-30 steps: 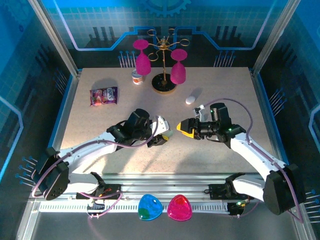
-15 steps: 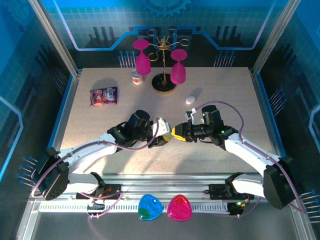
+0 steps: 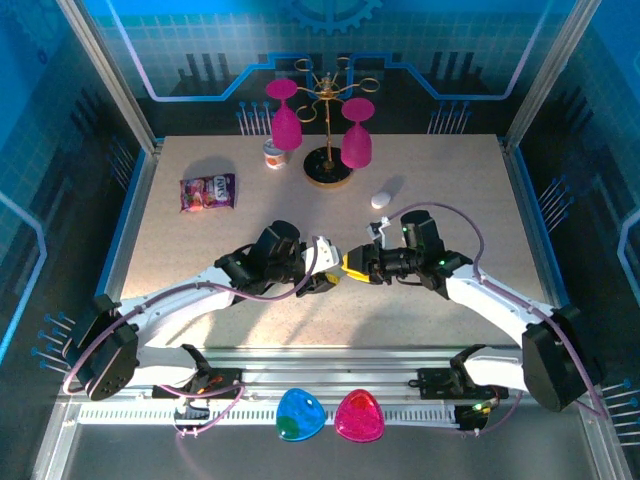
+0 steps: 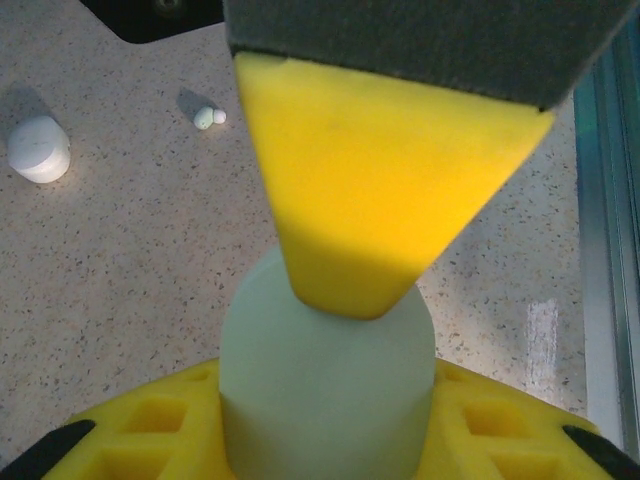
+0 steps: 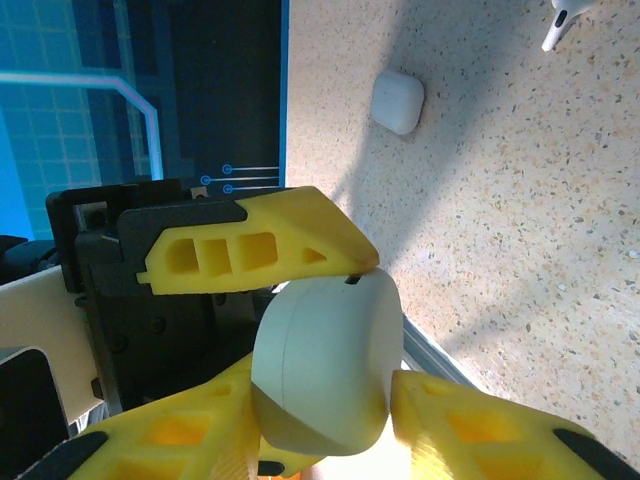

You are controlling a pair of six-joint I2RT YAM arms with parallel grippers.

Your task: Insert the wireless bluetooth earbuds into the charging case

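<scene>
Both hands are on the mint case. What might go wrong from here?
1. The smooth, rounded mint case is clamped by the left hand and the right hand at once; opposing pulls may make it slip or twist out.
2. An earbud lies loose on the table near a white case; a swinging arm may knock it away.

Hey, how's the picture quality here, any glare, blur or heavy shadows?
Left wrist view: the yellow fingertip up close is soft and out of focus, and a glare streak sits on the table at right. Right wrist view: a broad diagonal shadow crosses the table; the pale case is sharp. Top view: unevenly lit and sharp.
</scene>
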